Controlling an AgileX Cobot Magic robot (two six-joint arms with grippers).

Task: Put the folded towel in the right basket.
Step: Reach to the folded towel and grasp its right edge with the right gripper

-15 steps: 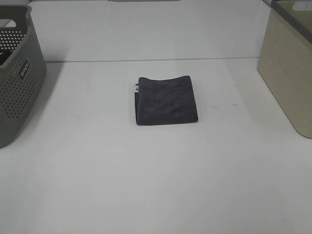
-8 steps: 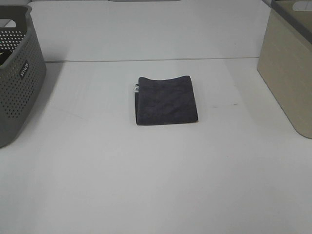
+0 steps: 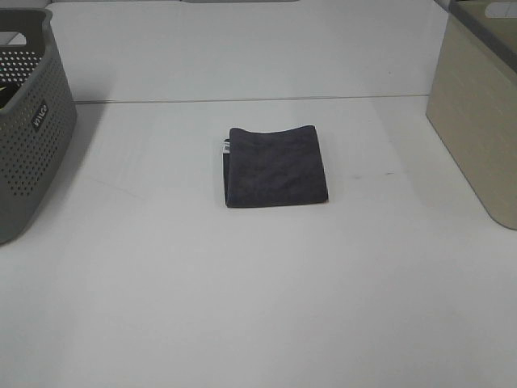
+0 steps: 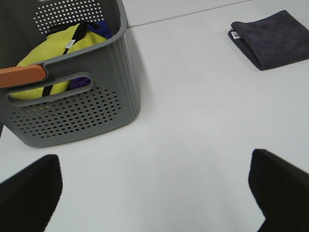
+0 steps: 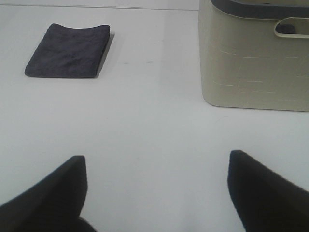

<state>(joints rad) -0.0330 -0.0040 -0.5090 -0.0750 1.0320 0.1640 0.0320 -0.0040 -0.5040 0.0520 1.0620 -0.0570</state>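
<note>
Fingers do not show in the high view; both arms are out of frame. One towel (image 3: 276,166), dark grey and folded flat, lies in the middle of the bench (image 3: 258,307), well apart from two baskets: one grey basket (image 3: 32,121) at the left, one beige basket (image 3: 477,121) at the right.

Left wrist view: left fingers (image 4: 29,193) spread wide, holding nothing. The grey basket is close by with a yellow cloth (image 4: 63,43) inside; the towel is far off.

Right wrist view: right fingers (image 5: 48,193) spread wide, empty. The towel is ahead, the beige basket near.

Step in hand looks like the reach, not yet begun. Right arm suits it best: come down over the towel's middle, pinch through all layers so the fold holds, and lift above the rim before crossing to the beige basket.
</note>
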